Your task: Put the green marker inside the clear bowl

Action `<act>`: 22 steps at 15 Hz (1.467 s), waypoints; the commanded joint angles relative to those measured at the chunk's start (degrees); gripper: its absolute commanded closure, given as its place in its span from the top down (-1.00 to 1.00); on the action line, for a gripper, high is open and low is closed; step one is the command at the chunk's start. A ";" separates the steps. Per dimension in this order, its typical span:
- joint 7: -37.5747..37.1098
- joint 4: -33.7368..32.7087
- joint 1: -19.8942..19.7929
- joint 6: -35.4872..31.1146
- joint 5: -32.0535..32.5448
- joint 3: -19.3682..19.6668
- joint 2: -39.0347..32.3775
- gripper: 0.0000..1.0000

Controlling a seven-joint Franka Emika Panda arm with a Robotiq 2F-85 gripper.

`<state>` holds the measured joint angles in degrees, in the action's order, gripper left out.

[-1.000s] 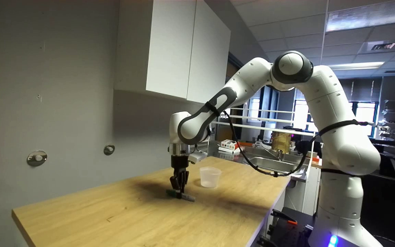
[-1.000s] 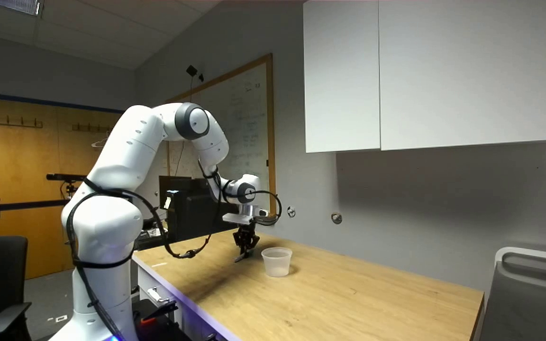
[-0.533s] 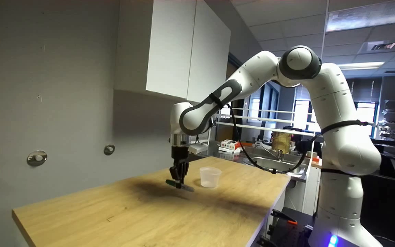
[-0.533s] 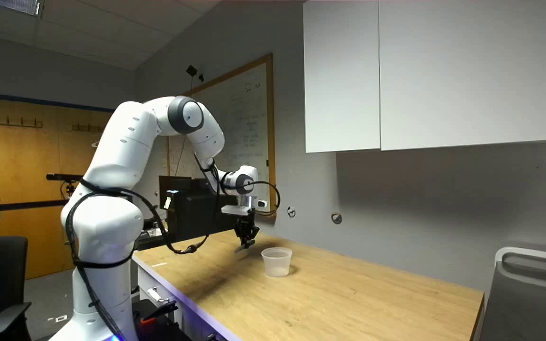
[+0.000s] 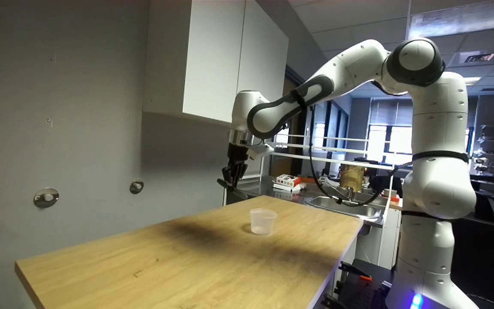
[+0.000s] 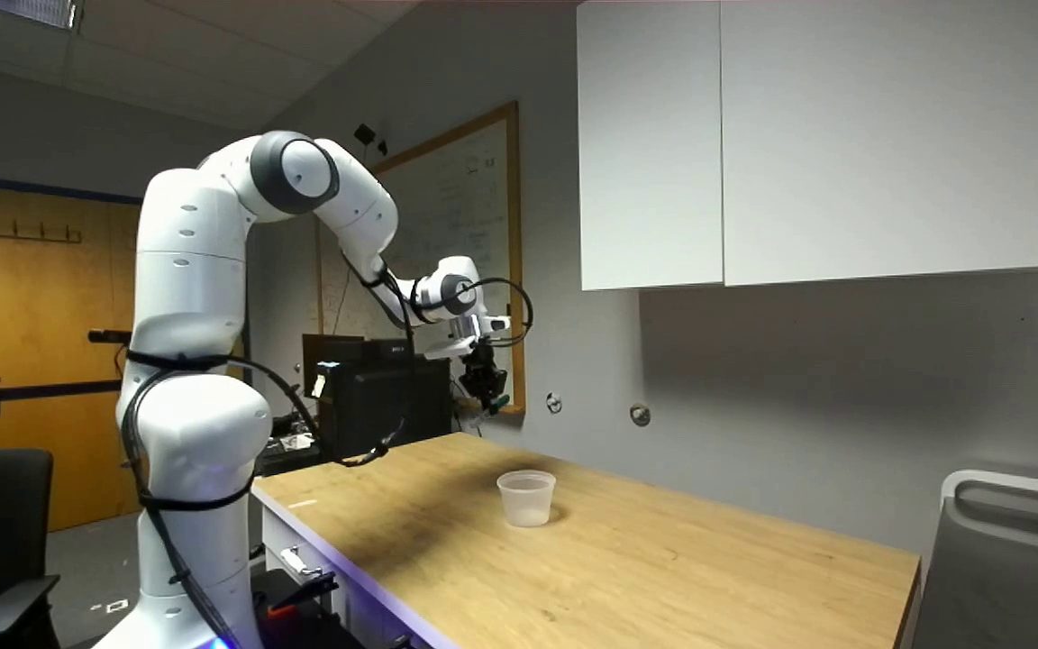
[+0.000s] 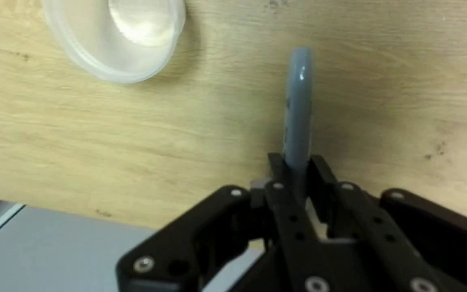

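Though marker [image 7: 298,109] aloft, cabinet [image 6: 834,144] higher.

- The table [image 5: 212,268], pale wood grain, spreads across the lower left and centre in an exterior view.
- The clear bowl [image 5: 263,222] stands upright on it, lower middle there, upper left in the wrist view.
- Small dark marks [image 7: 428,156] show at right there.
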<state>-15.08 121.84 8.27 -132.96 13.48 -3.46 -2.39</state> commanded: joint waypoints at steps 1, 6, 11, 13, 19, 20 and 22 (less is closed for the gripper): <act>-3.39 4.28 -2.62 -3.94 4.31 0.85 5.75 -0.85; -0.99 8.73 -7.64 -9.62 2.85 3.19 7.14 -0.84; 0.00 13.54 -10.64 -15.66 1.34 5.12 6.19 -0.84; 0.29 15.01 -11.17 -17.52 0.70 5.52 5.75 -0.84; 0.98 16.88 -10.94 -21.21 -1.82 5.50 3.60 -0.84; 1.19 16.92 -10.88 -21.65 -2.33 5.49 3.01 -0.84; 1.58 16.99 -10.73 -22.21 -3.18 5.49 2.13 -0.85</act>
<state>-15.78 138.75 -2.65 -153.86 12.66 2.10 0.73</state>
